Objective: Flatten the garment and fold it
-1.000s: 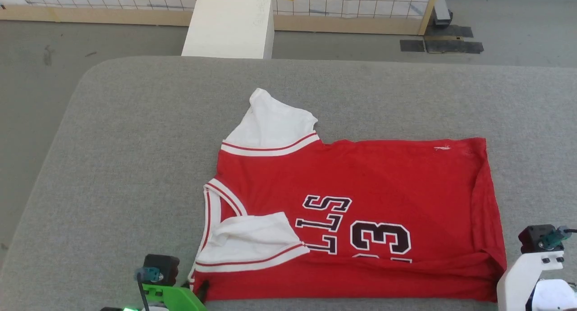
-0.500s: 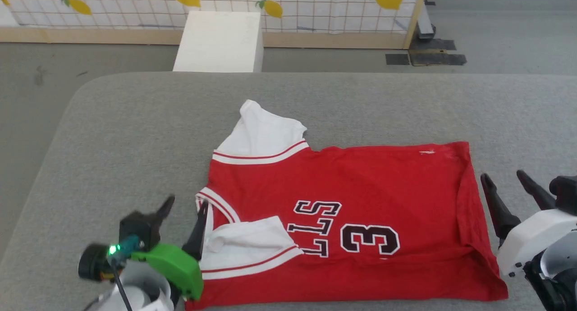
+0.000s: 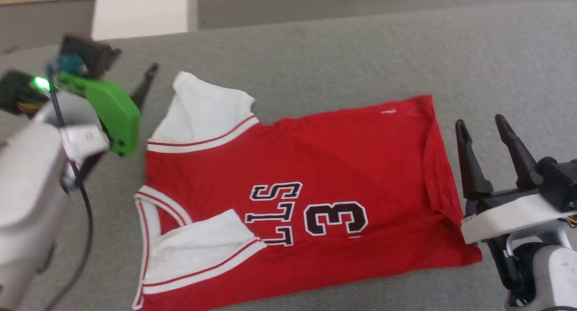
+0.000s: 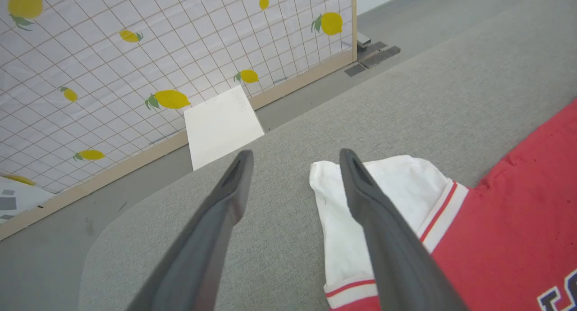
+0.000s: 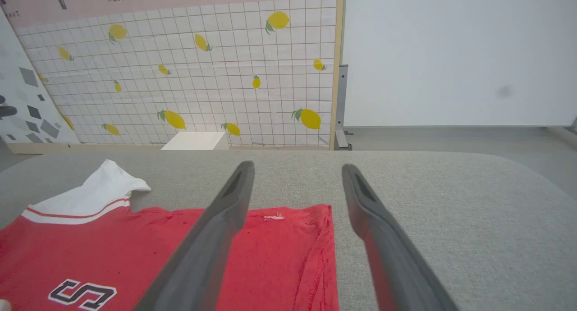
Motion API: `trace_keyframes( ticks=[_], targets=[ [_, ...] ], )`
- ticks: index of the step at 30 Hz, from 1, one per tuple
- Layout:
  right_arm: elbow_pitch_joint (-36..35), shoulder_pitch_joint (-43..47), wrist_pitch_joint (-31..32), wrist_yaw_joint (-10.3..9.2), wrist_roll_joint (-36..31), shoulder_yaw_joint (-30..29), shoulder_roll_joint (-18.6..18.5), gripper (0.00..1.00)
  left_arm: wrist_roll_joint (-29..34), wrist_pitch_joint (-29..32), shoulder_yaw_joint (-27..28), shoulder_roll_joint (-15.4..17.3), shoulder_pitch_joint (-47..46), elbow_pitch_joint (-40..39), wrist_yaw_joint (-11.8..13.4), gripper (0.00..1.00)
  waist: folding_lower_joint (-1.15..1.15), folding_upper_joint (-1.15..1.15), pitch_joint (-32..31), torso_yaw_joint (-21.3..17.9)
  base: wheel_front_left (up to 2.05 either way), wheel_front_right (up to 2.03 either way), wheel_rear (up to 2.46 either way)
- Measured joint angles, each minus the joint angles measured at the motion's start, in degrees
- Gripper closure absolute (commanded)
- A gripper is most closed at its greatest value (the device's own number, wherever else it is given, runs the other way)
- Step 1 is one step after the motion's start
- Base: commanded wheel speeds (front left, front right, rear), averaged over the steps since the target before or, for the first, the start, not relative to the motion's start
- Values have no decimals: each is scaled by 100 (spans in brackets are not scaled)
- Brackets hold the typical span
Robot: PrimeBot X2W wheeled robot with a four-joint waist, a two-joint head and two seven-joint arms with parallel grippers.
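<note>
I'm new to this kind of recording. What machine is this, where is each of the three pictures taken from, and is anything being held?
This is a two-armed robot. The wide picture comes from a camera on its head, looking down at a grey padded table. The other two come from cameras on its wrists, each looking along that arm's two dark fingers. On the table lies a red jersey with white sleeves and a number 3; its near sleeve lies folded over the front. The left gripper hangs near the far sleeve, the right gripper beside the hem end. Both are open and hold nothing.
</note>
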Motion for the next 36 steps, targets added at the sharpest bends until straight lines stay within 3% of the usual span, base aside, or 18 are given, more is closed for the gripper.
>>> trace_keyframes(
  ticks=[6, 14, 23, 24, 25, 31, 36],
  targets=[
    [142, -140, -232, 0, -22, 83, 147, 0, -241, 1259, -322, 246, -1035, 764, -338, 0, 0, 0, 498, -436, 0, 0, 0],
    [398, -258, -381, 0, 52, 114, 241, 0, -798, 2733, -437, 334, -1643, 1661, -356, 0, 0, 0, 1045, -950, 0, 0, 0],
    [617, -295, -479, 0, 145, 89, 260, 0, -858, 3196, -554, 480, -1891, 1894, -357, 0, 0, 0, 1504, -1315, 0, 0, 0],
    [619, -308, -479, 0, 145, 85, 263, 0, -904, 3267, -555, 486, -1919, 1889, -357, 80, 0, 0, 1530, -1330, 0, 0, 0],
    [621, -335, -479, 0, 146, 79, 264, 0, -964, 3329, -542, 493, -1951, 1875, -357, 100, 0, 0, 1558, -1345, 0, 0, 0],
    [626, -411, -420, 0, 89, -5, 265, 0, -988, 3018, -592, 411, -1969, 1792, -360, 100, 0, 0, 1568, -1266, 0, 0, 0],
    [577, -448, -132, 0, -48, 60, 100, 0, -882, 2310, -644, 269, -1887, 1864, -376, 100, 0, 0, 1404, -1120, 0, 0, 0]
  ],
)
